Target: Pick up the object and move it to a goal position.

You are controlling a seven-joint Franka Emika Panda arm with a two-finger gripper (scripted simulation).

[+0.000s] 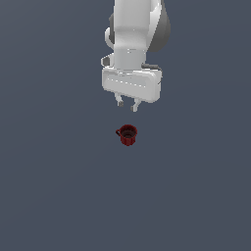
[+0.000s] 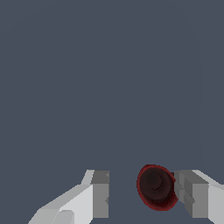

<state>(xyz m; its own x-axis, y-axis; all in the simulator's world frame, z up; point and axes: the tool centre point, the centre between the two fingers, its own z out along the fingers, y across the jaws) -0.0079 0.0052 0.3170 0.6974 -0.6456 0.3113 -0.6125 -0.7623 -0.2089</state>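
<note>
White two-fingered gripper [image 1: 127,104] hangs open and empty above the small dark red mug [image 1: 128,135], which stands upright on the flat grey floor [image 1: 54,186]. On my wrist view the mug sits close to one finger [image 2: 192,194]. Nothing grasped yet; grasp, lift and carry all remain.

The exterior view looks steeply down from well off the arm, taking in the claw [image 1: 127,104] at about twelve o'clock and the red mug [image 1: 127,135] just under it toward six. The wrist view sits close behind the fingers [image 2: 100,194], facing down. Both views share the fingers and the mug [image 2: 156,187].
</note>
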